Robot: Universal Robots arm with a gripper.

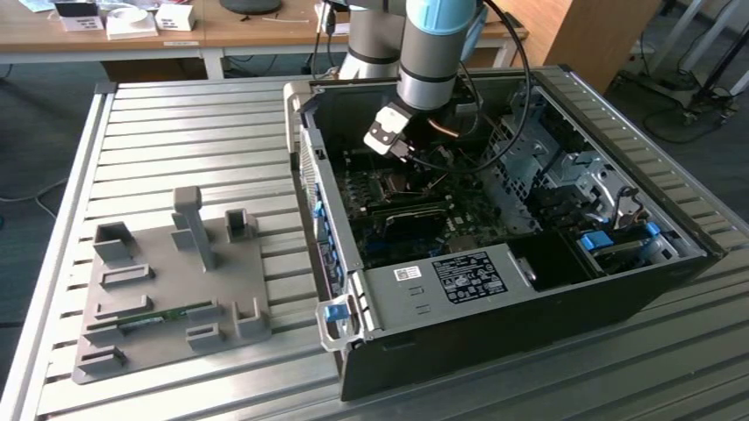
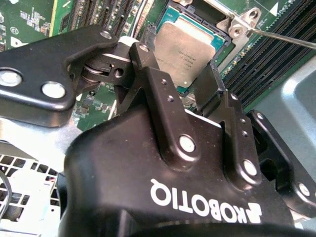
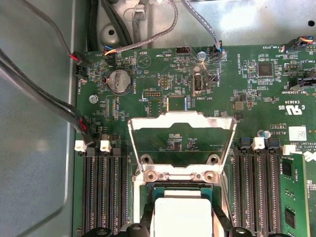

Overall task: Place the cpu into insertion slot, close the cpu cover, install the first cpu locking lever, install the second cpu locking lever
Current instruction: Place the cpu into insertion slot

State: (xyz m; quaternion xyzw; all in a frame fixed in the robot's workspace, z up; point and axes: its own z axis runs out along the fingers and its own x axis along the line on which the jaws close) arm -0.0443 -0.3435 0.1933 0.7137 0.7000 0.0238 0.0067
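Observation:
The cpu (image 3: 180,212), a flat square chip with a silvery top, sits between my gripper's (image 3: 181,222) two black fingers, which are shut on its opposite edges. It is right at the insertion slot (image 1: 392,182) on the green motherboard. Whether it rests fully in the slot, I cannot tell. In the second wrist view the cpu (image 2: 186,47) lies just past the gripper (image 2: 175,66). The cpu cover (image 3: 180,118), a silvery frame with a square window, stands flipped open beyond the slot. A thin metal locking lever (image 2: 286,40) sticks out unlatched beside it. In the exterior view the gripper (image 1: 398,151) reaches down inside the open computer case.
Long black memory slots (image 3: 106,192) (image 3: 259,187) flank the slot. Grey cables (image 3: 49,103) run along the case wall. A power supply box (image 1: 457,279) fills the case's near end. A grey fixture plate (image 1: 175,289) with a memory stick lies on the exterior view's left.

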